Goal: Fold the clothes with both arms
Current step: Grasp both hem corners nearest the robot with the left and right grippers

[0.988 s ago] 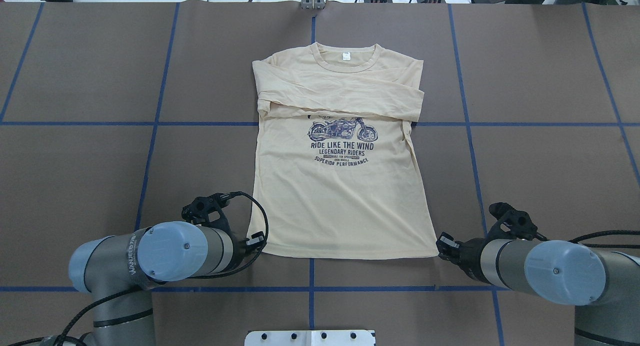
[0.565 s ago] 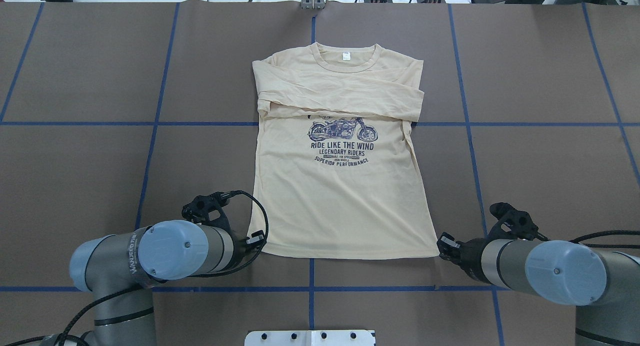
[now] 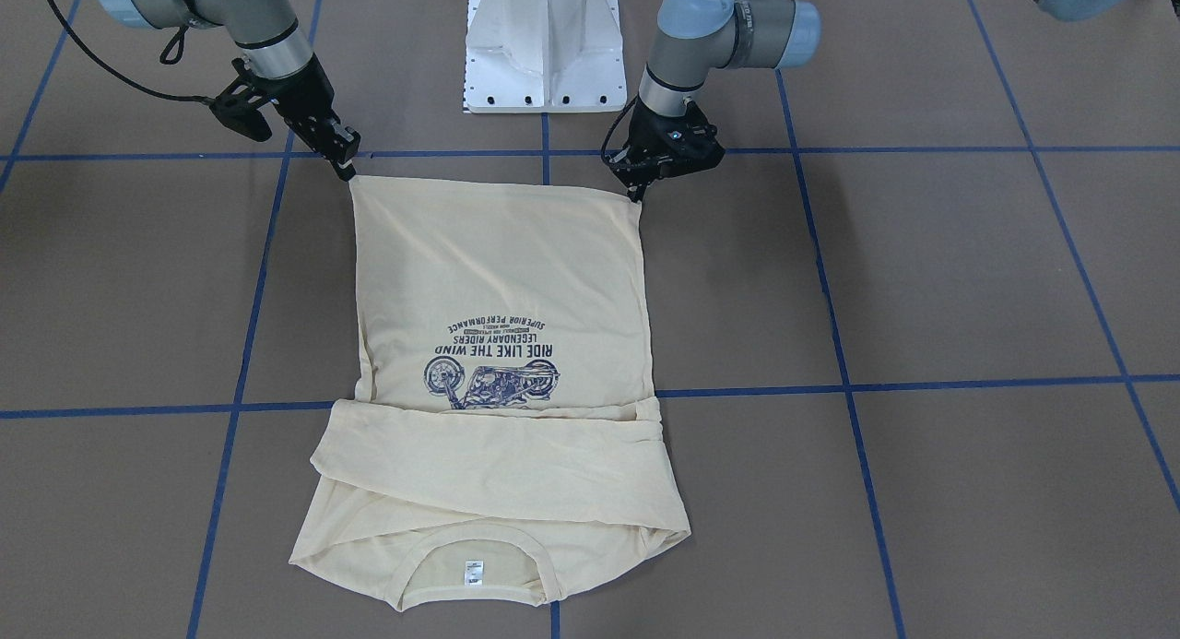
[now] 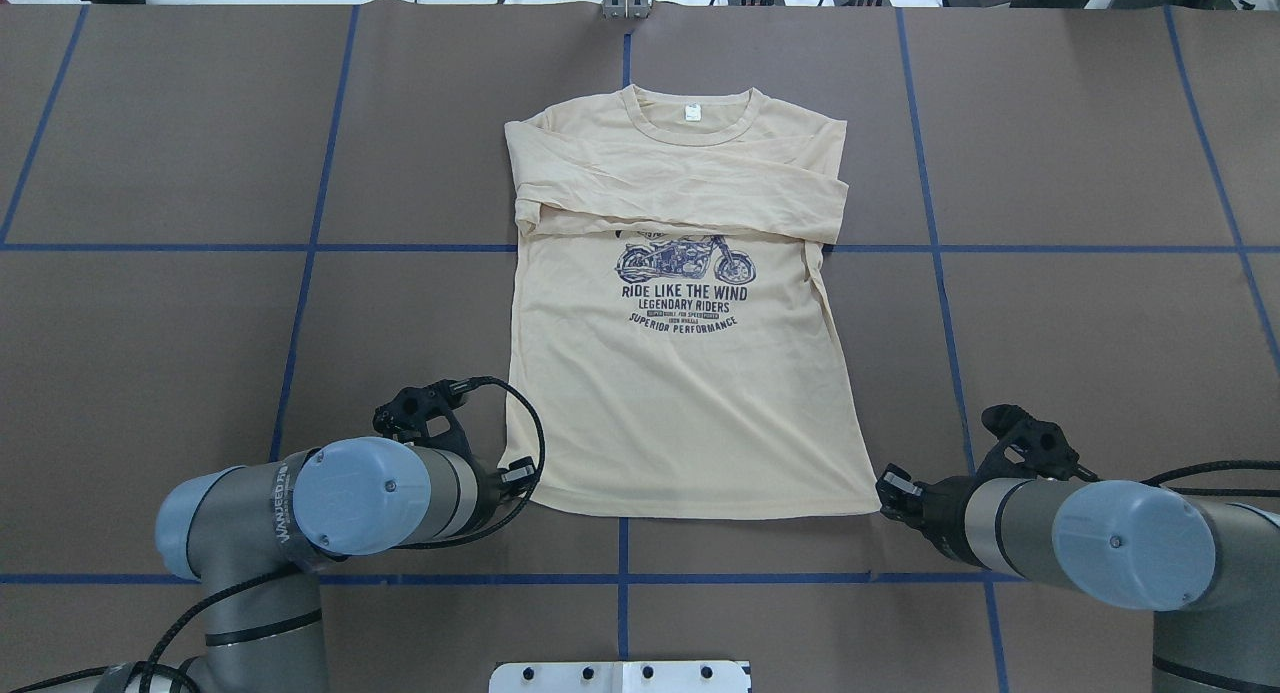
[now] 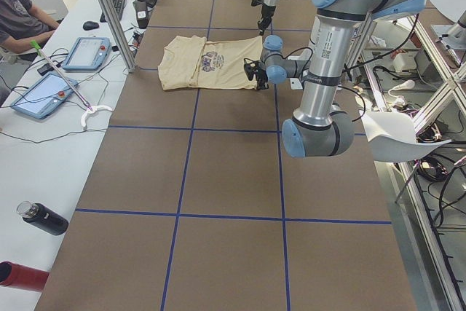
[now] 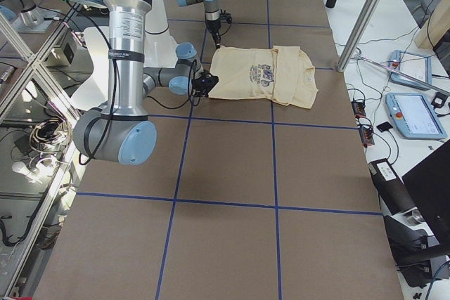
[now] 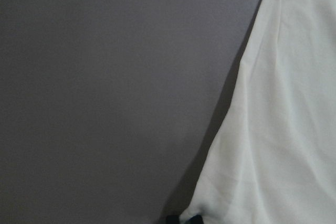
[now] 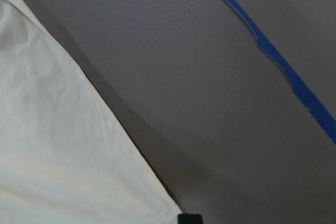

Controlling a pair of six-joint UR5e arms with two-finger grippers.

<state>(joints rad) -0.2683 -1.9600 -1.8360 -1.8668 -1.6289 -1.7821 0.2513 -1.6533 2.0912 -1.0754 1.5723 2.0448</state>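
From the front, your left claw (image 3: 636, 195) and right claw (image 3: 348, 169) each look clenched on a hem corner of the T-shirt (image 3: 498, 270). It lies flat on the table (image 3: 922, 279), stretching away from them, sleeves crossed. Overhead agrees. The bottom-up fold seems to be starting: lift both corners together and carry them evenly to the collar beyond.

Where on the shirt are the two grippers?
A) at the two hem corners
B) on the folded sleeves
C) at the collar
A: the left gripper and right gripper each meet a bottom hem corner of the T-shirt.
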